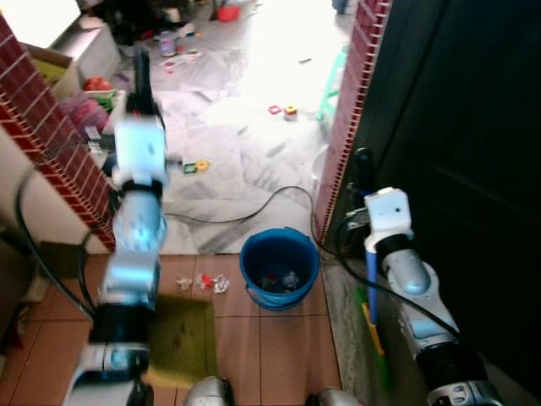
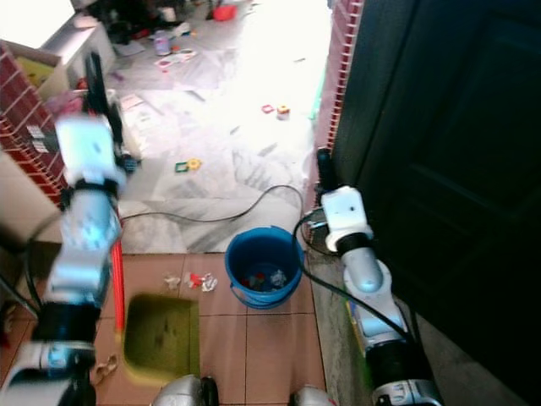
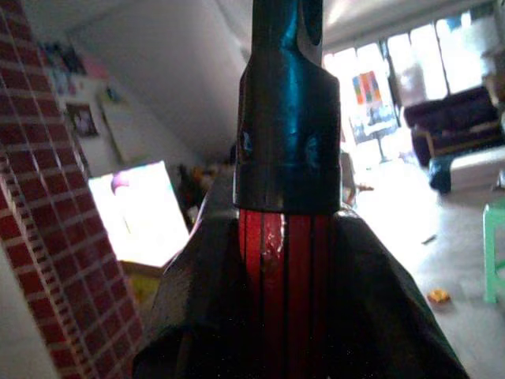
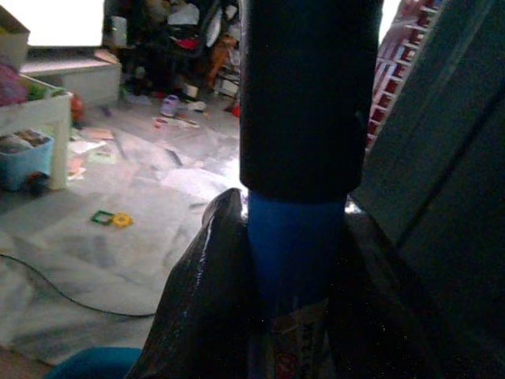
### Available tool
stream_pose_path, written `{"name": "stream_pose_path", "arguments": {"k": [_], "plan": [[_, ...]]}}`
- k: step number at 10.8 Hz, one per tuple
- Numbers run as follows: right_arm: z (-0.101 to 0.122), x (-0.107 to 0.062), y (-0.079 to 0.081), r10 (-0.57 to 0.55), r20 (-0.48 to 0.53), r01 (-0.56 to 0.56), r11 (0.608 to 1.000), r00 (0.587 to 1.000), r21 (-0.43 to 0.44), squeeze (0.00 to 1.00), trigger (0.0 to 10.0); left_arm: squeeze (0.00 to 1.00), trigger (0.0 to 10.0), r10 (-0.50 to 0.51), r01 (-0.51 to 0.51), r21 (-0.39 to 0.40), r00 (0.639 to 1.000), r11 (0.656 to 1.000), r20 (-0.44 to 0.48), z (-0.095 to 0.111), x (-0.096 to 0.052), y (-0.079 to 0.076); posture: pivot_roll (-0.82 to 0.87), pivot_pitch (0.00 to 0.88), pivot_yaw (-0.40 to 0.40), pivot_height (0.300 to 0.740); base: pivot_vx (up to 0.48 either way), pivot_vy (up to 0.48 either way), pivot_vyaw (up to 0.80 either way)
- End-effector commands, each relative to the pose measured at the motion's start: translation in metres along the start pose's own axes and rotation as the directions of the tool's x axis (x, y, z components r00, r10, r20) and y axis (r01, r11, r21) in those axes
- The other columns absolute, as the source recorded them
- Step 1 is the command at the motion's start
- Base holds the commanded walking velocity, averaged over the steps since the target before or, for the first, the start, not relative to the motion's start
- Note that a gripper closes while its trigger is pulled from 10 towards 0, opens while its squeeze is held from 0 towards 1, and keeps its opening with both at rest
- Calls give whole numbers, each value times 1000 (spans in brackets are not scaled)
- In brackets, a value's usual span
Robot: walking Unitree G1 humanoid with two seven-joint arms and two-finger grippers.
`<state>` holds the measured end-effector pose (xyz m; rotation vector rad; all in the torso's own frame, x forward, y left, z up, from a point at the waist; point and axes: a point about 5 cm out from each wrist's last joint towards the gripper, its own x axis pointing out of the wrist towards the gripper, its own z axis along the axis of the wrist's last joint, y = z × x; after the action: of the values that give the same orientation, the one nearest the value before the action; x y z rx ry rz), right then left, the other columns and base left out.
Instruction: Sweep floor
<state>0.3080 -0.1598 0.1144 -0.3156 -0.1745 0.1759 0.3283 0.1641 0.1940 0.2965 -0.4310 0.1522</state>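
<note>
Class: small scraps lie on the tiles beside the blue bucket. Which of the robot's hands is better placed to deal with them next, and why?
Left. The left hand grips the red handle whose head rests near the scraps; the right hand holds a blue handle by the door.

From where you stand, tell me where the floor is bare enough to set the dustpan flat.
Bare brown tile lies in front of the blue bucket, right of the green dustpan. Crowded: small litter sits left of the bucket, a black cable crosses the marble beyond, and toys scatter farther out. The right-hand strip by the dark door holds the blue handle.
</note>
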Motion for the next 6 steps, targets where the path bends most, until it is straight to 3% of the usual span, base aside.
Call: {"name": "stream_pose_path", "arguments": {"k": [1,4,5,6], "plan": [[6,3,4,24,26,-24,1000,999,7,0,10000,0,10000,-31,32,-7,999,999,44,11,1,-6,-93,42,36,740,0,0,0],[2,1,8,67,8,-67,998,998,21,0,10000,0,10000,-10,-4,-69,979,998,-204,-36,-28,-18,-95,48,23,740,0,0,0],[2,1,7,66,9,-66,998,998,21,0,10000,0,10000,5,-24,-77,972,997,-234,-42,-32,-18,-97,50,18,740,0,0,0],[4,2,10,83,14,-83,996,996,20,0,10000,0,10000,70,-119,-129,940,985,-335,-61,-42,-21,-113,55,10,740,0,0,0]]}}
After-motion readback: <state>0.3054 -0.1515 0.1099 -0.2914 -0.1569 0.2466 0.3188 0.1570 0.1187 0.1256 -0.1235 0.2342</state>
